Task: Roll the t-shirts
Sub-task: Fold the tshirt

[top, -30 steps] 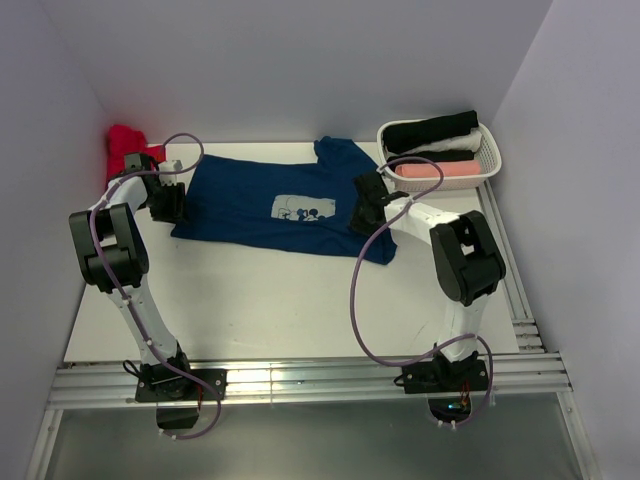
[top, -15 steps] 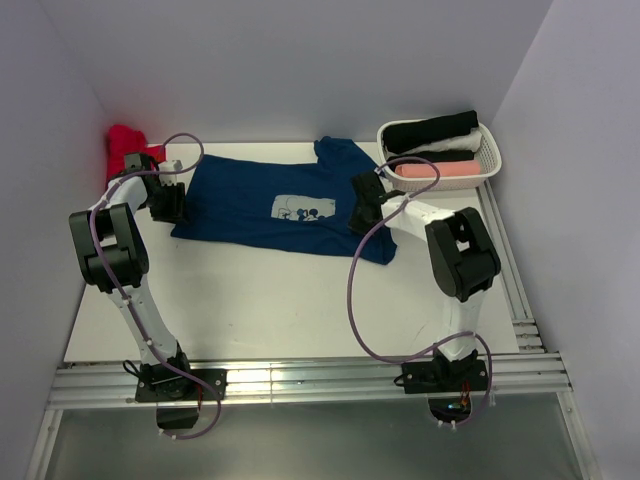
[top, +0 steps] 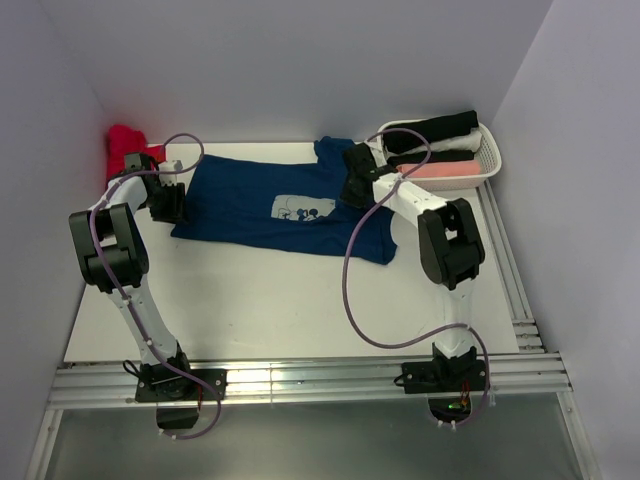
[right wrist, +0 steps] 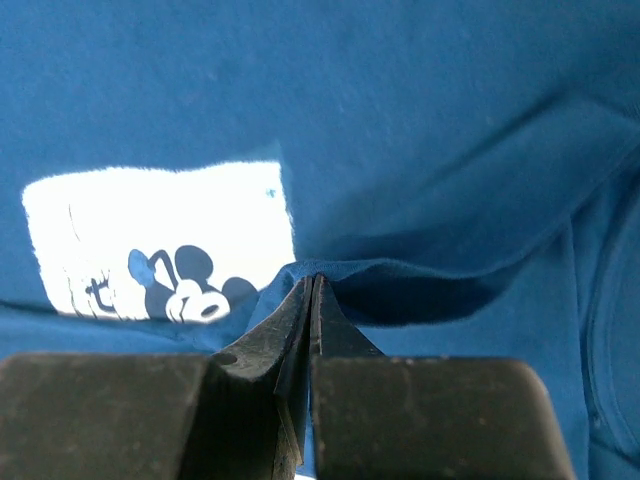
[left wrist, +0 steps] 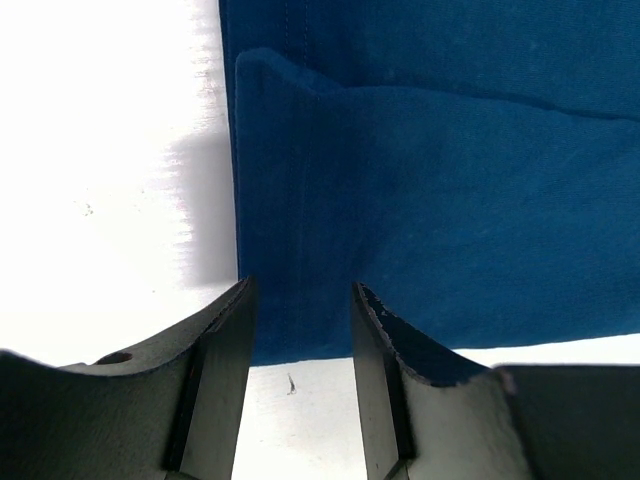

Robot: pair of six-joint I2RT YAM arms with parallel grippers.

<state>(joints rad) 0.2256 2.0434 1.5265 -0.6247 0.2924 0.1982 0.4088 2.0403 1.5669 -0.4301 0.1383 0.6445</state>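
Note:
A navy blue t-shirt [top: 240, 205] with a pale cartoon print [top: 303, 208] lies spread flat on the white table. My left gripper [top: 168, 203] is open at the shirt's left edge. In the left wrist view the shirt's hem corner [left wrist: 300, 230] lies between its fingers [left wrist: 225, 330], and nothing is gripped [left wrist: 300, 292]. My right gripper [top: 353, 188] is shut on a raised fold of the shirt. In the right wrist view the pinch [right wrist: 312, 282] sits just right of the print [right wrist: 150, 240].
A white basket [top: 490, 152] at the back right holds rolled shirts: a black one [top: 432, 128], a white one and a pink one [top: 445, 172]. A red cloth [top: 122, 142] lies bunched in the back left corner. Walls close in on three sides.
My right gripper has moved toward the back of the table, drawing the pinched fold of the shirt with it. The left arm has not moved.

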